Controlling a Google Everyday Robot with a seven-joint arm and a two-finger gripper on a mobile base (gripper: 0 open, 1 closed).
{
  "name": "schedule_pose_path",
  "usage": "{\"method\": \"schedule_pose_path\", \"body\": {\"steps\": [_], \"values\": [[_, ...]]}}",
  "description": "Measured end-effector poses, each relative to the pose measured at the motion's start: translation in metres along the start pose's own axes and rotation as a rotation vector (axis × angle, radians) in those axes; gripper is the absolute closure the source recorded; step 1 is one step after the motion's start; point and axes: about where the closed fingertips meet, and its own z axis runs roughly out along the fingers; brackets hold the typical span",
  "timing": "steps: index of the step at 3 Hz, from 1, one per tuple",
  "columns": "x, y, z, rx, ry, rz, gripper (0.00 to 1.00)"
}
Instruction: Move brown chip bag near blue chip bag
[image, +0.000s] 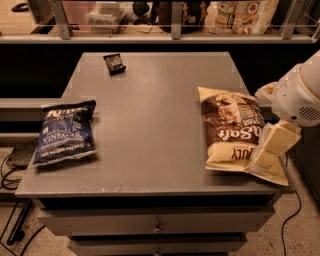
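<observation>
The brown chip bag (230, 131) lies flat at the right edge of the grey table (155, 100), its cream-yellow bottom edge toward the front. The blue chip bag (65, 132) lies flat at the table's left edge, far from the brown bag. My gripper (268, 150) reaches in from the right on a white arm and sits over the brown bag's lower right corner, overlapping it in the camera view. I cannot tell whether it touches the bag.
A small black item (114, 63) lies at the table's back left. A railing and a shelf with packages (240, 15) run behind the table. Drawers (157, 226) are under the tabletop. Cables (12, 167) lie on the floor at left.
</observation>
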Motion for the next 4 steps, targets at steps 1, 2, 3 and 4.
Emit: {"method": "schedule_pose_path", "body": {"steps": [1, 2, 3, 4], "values": [[0.01, -0.012, 0.023, 0.027, -0.015, 0.025, 0.0], [0.019, -0.022, 0.045, 0.003, -0.033, 0.047, 0.15], [0.018, -0.026, 0.055, -0.029, -0.05, 0.027, 0.39], [0.013, -0.026, 0.057, -0.05, -0.063, 0.005, 0.7]]}}
